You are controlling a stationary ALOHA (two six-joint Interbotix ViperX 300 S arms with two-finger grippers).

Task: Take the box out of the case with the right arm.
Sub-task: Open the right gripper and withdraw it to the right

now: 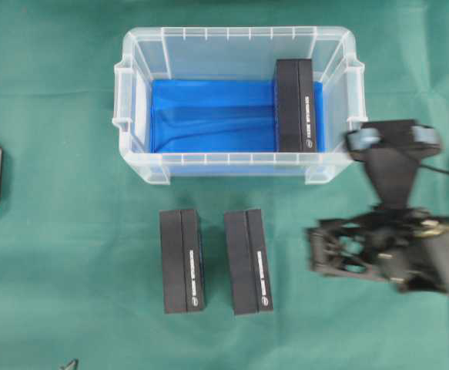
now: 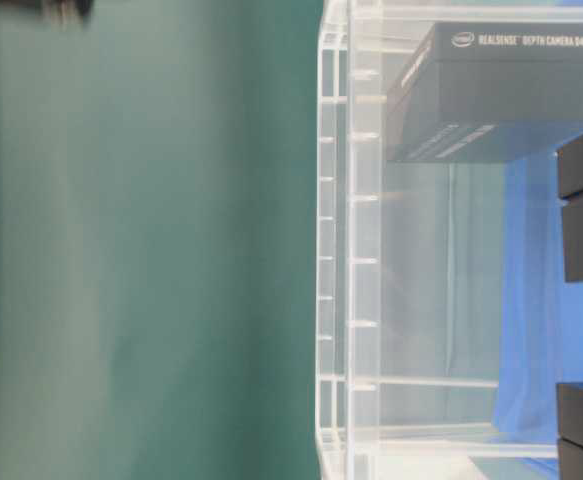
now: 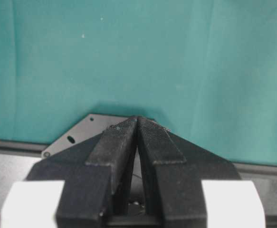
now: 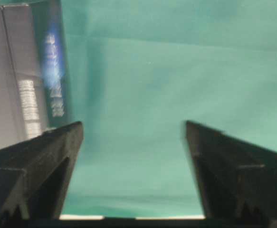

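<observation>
A table [image 1: 55, 254] covered with a green cloth is seen from overhead, and it fills most of every view. On its far half the case [image 1: 135, 77] is set, a clear plastic bin with a rimmed edge and a bright blue lining on its bottom. Inside the case, against its right end wall, one black box [image 1: 295, 105] is seen lying lengthwise on the blue lining, with white lettering along its right edge. In the table-level view the same box [image 2: 501, 95] is seen through the clear wall, and the print "RealSense Depth Camera D435" can be read on it.

To the right of the case, outside it, the right arm [image 1: 397, 166] is found, all black and blurred, with pale blue patches near its upper part. Its right hand [image 1: 328, 247] is located over bare cloth, near the case's front right corner, and is pointed almost straight down at the table. Its jaws are spread wide and nothing is held between them; only green cloth is seen in the gap in the right wrist view.

Two more black boxes are laid side by side on the table in front of the case: a left one [image 1: 182, 260] and a right one [image 1: 248, 260], apart from each other. The right one is nearer the right hand.

The left hand [image 3: 137, 142] is shown only by its own wrist camera, with its jaws pressed together over the cloth and nothing between them.
</observation>
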